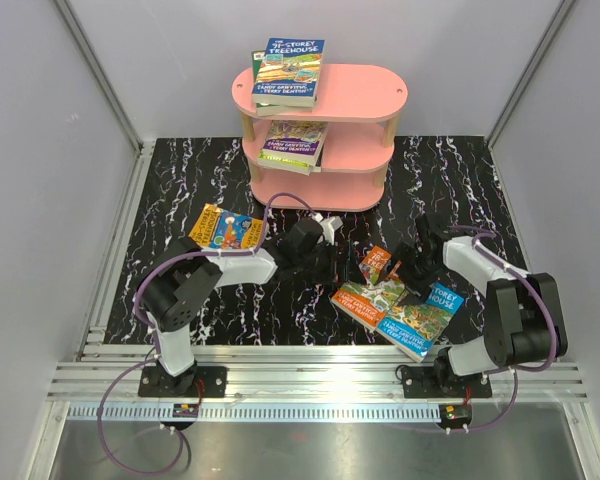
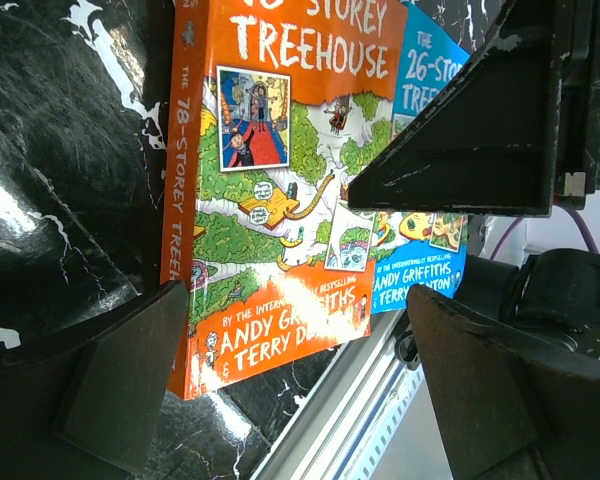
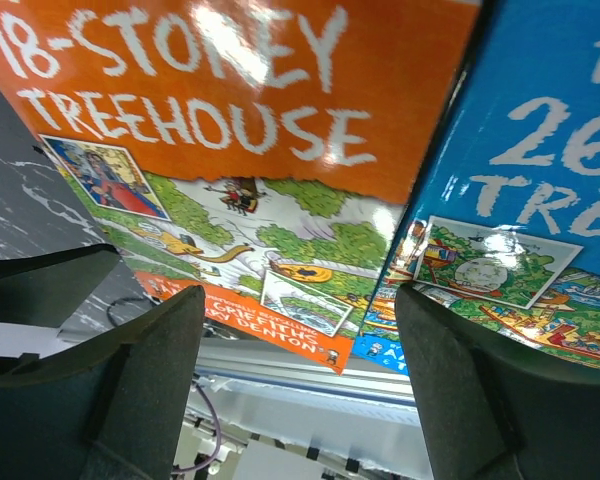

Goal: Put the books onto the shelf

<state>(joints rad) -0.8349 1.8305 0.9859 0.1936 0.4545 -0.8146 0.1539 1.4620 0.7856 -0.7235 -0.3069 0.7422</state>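
Checking the left end effector [image 2: 300, 400] first: fully released, fingers [image 2: 120, 385] spread wide, gripping nothing at all. Aimed straight at the orange Treehouse book [image 2: 280, 190], lying flat on the black marbled tabletop [image 2: 60, 180] with its spine to the left in the wrist view. Same deal with the right end effector [image 3: 300, 390]: released too, fingers [image 3: 130, 380] well apart, holding nothing, pointed at the seam between that orange book and the blue Treehouse book [image 3: 540, 170] lying right up against it. Can't tell whether overlapping or just touching.

Going by the top camera: both end effectors near the middle of the tabletop, facing each other, left one at the left edge of the orange book, right one over the seam between the two books. Also spotting the orange book's own top part between the two end effectors.

Moving outward: one more, the yellow-orange book [image 1: 225, 230], flat on the tabletop just beside the left forearm, well apart from the pair. Further back, the pink shelf [image 1: 365, 95] at the far side of the tabletop, carrying a blue-topped stack [image 1: 288, 70] at the left end of the top tier and a second stack [image 1: 295, 140] on the middle tier right below it.
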